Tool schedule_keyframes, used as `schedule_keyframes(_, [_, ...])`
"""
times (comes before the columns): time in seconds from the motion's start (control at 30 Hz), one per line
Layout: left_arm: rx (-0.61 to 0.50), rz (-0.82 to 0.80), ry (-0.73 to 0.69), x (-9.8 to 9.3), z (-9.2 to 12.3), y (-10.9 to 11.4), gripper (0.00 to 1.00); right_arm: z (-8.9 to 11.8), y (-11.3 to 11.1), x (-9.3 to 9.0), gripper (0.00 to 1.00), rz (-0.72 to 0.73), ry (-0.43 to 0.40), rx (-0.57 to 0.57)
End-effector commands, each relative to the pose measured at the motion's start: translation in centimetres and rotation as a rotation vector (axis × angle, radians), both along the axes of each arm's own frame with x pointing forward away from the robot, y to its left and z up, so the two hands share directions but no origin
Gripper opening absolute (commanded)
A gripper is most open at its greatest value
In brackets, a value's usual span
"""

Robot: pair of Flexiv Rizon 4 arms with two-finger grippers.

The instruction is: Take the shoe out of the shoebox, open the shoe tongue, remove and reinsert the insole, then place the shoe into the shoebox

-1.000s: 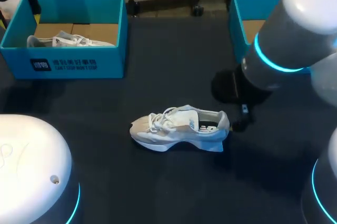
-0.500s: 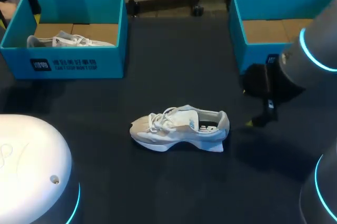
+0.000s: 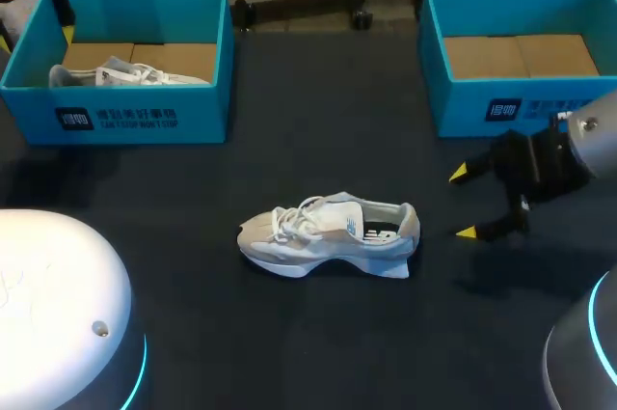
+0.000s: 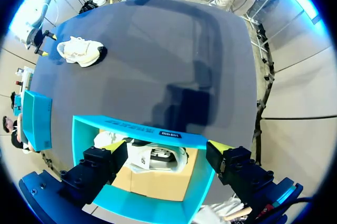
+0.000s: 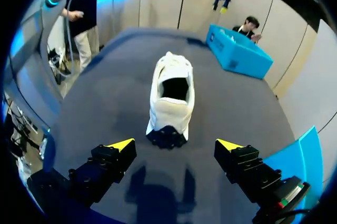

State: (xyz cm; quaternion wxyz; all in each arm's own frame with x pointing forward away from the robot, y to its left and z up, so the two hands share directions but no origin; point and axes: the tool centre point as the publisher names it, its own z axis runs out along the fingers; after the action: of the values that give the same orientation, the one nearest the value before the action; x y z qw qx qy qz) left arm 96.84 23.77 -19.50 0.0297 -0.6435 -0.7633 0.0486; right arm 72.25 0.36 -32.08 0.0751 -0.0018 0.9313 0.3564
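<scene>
Yellow-tipped right jaws wide open, empty, facing heel of white shoe (image 3: pixel 328 234); shoe sits upright on dark tabletop (image 3: pixel 308 333), outside boxes, long axis pointing at jaws, toe away. Right arm nearer. Left jaws open, empty, over far shoebox (image 3: pixel 202 116) holding second shoe (image 3: pixel 125 72). Box fronts carry dark print.

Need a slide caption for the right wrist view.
Right gripper, fingers open, facing the heel of the white sneaker that stands on the dark table.
</scene>
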Motion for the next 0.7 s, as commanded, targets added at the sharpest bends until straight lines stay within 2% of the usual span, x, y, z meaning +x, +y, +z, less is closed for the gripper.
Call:
schedule_keyframes(0.03, [0.002, 0.000, -0.003, -0.1, 0.0, 0.0, 1.00, -0.6, 0.0, 0.1, 1.00, 0.043, -0.020, 0.304])
schedule_keyframes(0.5, [0.002, 0.000, -0.003, -0.1, 0.0, 0.0, 1.00, -0.6, 0.0, 0.1, 1.00, 0.043, -0.020, 0.304])
schedule_keyframes(0.7, [0.002, 0.000, -0.003, -0.1, 0.0, 0.0, 1.00, -2.0, -0.5, 0.5, 1.00, 0.017, -0.017, 0.289])
